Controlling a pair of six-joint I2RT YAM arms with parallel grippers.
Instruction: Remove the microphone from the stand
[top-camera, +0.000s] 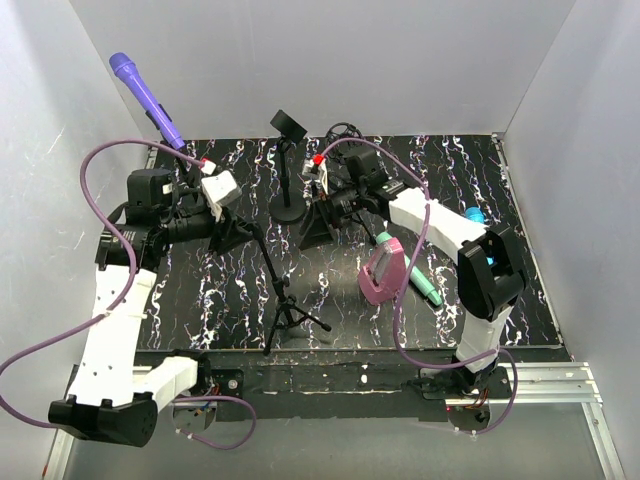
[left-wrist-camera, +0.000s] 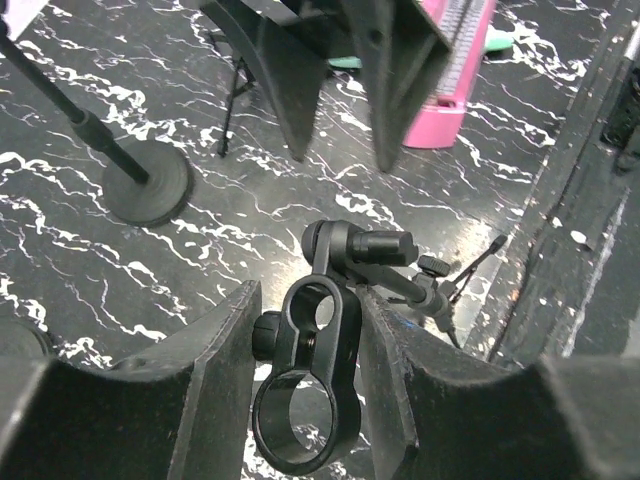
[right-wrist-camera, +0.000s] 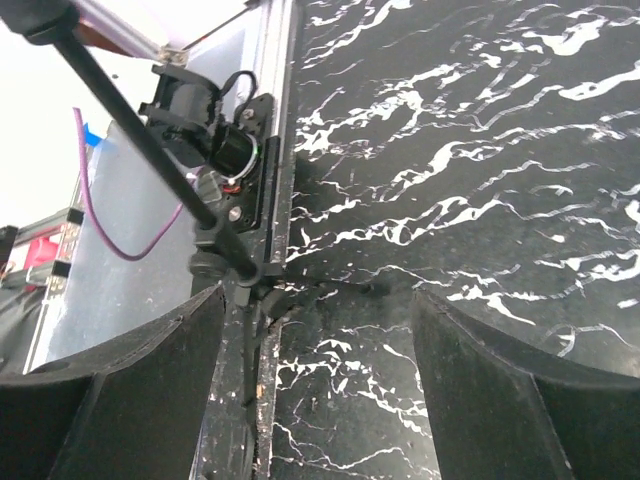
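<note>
Left wrist view: the left pincer (left-wrist-camera: 307, 296) clenches the empty clip (left-wrist-camera: 303, 352) of the stand (top-camera: 289, 318). The right pincer (right-wrist-camera: 318, 300) gapes wide, grasping nothing, near the stand's pole. The purple mic (top-camera: 148, 100) sits tilted by the left wall (top-camera: 50, 120) at the back-left corner of the bench (top-camera: 480, 180).

White arms (top-camera: 110, 340) w/ blk joints, purple cables (top-camera: 84, 183).

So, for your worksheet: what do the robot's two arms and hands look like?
The left arm and right arm share white shells with black joints. A purple cable loops along each. The left hand and right hand have black tapered fingers.
</note>
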